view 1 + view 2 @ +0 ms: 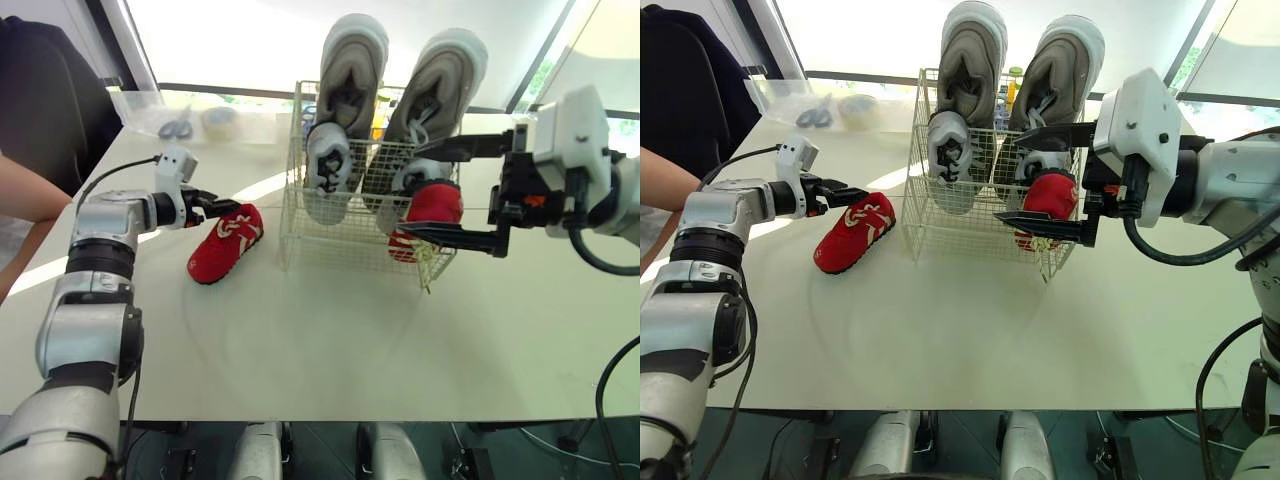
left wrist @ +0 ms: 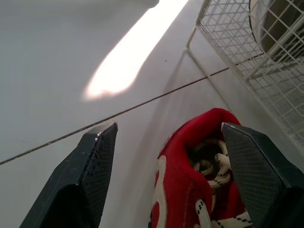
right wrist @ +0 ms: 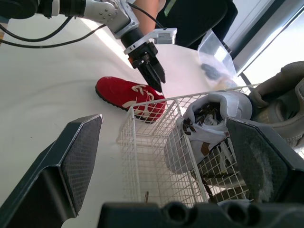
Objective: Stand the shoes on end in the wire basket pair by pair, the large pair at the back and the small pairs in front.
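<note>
Left jaws apart, straddling loose red shoe (image 1: 225, 243) beside wire basket (image 1: 330, 240); right jaws apart by basket. We risk shallow pinch slipping, or shoe snagging rim and tipping basket.

You are looking at a bright work room, most likely a robot test lab or an office. A big, plain white tabletop (image 1: 330, 350) lies under the left pincer (image 1: 232, 208) and the right pincer (image 1: 1007, 172). Far past both of them, tall windows (image 1: 250, 40) with dark frames let in strong daylight. A person (image 1: 680, 70) in dark clothes sits at the tabletop's edge, out beyond the left pincer, with one bare arm (image 1: 25, 200) showing. A clear plastic bag (image 1: 200, 120) of small things lies by the windows. A thick black cable (image 1: 1180, 262) hangs behind the right pincer.
</note>
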`<action>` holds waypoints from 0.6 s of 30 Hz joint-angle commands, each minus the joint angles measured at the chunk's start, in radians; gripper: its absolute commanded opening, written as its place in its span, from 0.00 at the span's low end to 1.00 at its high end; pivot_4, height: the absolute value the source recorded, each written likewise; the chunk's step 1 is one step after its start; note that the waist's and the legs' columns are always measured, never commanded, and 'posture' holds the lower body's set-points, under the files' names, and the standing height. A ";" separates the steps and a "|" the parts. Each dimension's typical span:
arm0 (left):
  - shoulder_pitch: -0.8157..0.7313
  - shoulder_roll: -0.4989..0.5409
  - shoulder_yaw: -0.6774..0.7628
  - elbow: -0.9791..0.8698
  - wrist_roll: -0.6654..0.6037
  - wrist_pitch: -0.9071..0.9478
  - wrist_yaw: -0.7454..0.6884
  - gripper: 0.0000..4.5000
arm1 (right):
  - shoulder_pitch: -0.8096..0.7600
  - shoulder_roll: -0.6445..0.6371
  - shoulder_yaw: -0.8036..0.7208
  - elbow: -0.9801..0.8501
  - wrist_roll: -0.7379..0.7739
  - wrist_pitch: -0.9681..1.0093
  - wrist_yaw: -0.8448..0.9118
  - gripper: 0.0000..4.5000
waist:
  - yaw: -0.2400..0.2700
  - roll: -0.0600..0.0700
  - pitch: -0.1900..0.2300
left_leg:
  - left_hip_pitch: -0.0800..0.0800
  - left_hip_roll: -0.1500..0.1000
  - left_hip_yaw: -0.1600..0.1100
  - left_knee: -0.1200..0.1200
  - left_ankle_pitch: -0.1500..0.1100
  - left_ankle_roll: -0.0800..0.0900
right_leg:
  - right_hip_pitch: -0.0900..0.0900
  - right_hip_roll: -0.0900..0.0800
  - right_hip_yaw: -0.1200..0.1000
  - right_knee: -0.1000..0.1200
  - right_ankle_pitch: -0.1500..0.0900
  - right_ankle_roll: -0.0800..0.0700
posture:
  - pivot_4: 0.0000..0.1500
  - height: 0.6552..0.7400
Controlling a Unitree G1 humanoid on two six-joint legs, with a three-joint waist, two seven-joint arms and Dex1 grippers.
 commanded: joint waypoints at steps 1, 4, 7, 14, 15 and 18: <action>-0.015 0.007 -0.026 0.019 0.050 -0.035 0.030 0.80 | -0.014 -0.013 -0.023 -0.014 -0.001 -0.013 -0.004 1.00 | 0.000 0.000 0.000 | 0.000 0.000 0.000 0.000 0.000 0.000 | 0.000 0.000 0.000 0.000 0.000 0.000 | 1.00 1.00; -0.028 -0.006 -0.033 0.071 0.075 -0.070 0.061 0.80 | -0.015 -0.011 -0.022 -0.014 -0.003 -0.014 -0.005 1.00 | 0.000 0.000 0.000 | 0.000 0.000 0.000 0.000 0.000 0.000 | 0.000 0.000 0.000 0.000 0.000 0.000 | 1.00 1.00; -0.044 -0.019 -0.026 0.133 0.089 -0.101 0.101 0.80 | -0.015 -0.011 -0.021 -0.014 -0.005 -0.014 -0.006 1.00 | 0.001 0.000 0.000 | 0.000 0.000 0.000 0.000 0.000 0.000 | 0.000 0.000 0.000 0.000 0.000 0.000 | 1.00 1.00; -0.063 -0.042 0.017 0.231 0.064 -0.111 0.115 0.41 | -0.014 -0.011 -0.017 -0.013 -0.014 -0.016 -0.008 1.00 | -0.002 0.000 0.000 | 0.000 0.000 0.000 0.000 0.000 0.000 | 0.000 0.000 0.000 0.000 0.000 0.000 | 1.00 1.00; -0.067 -0.043 0.028 0.231 0.055 -0.102 0.110 0.28 | -0.015 -0.011 -0.017 -0.013 -0.015 -0.016 -0.008 1.00 | -0.002 0.000 0.000 | 0.000 0.000 0.000 0.000 0.000 0.000 | 0.000 0.000 0.000 0.000 0.000 0.000 | 1.00 1.00; -0.081 -0.046 0.076 0.189 0.012 -0.066 0.110 0.00 | -0.019 -0.010 -0.011 -0.008 -0.020 -0.019 -0.005 1.00 | -0.001 0.000 0.000 | 0.000 0.000 0.000 0.000 0.000 0.000 | 0.000 0.000 0.000 0.001 0.000 0.000 | 1.00 1.00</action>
